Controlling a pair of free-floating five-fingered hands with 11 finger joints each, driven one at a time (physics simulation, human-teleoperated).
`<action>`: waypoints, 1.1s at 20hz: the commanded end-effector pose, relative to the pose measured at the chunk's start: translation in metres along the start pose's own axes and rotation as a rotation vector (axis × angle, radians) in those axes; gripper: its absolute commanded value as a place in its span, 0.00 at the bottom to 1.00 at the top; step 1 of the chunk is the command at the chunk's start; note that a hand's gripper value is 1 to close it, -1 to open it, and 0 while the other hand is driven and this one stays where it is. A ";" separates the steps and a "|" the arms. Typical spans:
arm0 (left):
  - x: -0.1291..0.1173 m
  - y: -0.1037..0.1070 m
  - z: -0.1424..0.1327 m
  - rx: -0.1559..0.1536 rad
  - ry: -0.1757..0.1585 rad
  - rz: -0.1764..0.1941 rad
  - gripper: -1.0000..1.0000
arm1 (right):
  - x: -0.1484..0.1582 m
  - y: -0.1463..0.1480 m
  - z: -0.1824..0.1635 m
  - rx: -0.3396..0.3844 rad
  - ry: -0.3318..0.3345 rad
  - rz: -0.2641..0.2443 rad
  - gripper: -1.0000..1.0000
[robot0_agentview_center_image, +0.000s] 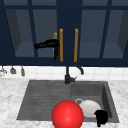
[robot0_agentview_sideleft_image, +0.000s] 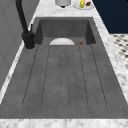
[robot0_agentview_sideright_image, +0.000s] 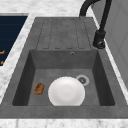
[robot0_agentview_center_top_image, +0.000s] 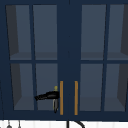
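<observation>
Navy wall cabinet (robot0_agentview_center_top_image: 70, 50) above the sink (robot0_agentview_center_image: 37, 100): the left hand (robot0_agentview_center_image: 48, 44) reaches the left door's brass handle (robot0_agentview_center_image: 61, 45), fingers just left of it, not round it. A loose hold could slip off. The right hand (robot0_agentview_center_image: 101, 117) hangs by the white plate (robot0_agentview_sideright_image: 66, 91), fingers unclear.

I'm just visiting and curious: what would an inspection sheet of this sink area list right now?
Surface: grey stone sink with ribbed drainboard, set in a marble counter.
Job's things: left orange cabinet handle; the left hand is just left of it, fingers not round it.
Clutter: round white plate and small brown sponge in the basin; red ball at the front.
Hands: right hand at the sink's front right corner.
Cables: nothing seen.
Surroundings: dark blue glass-door wall cabinet, black tap, white tiles.
</observation>
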 end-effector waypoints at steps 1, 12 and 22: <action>-0.019 -0.006 0.016 0.004 0.042 0.019 0.00 | 0.000 0.000 0.000 0.000 0.000 0.000 0.50; -0.069 -0.040 0.051 -0.004 -0.112 -0.003 0.00 | 0.000 0.000 0.000 0.000 0.000 0.000 0.50; -0.086 -0.066 0.086 0.004 -0.198 -0.010 0.00 | 0.000 0.000 0.000 0.000 0.000 0.000 0.50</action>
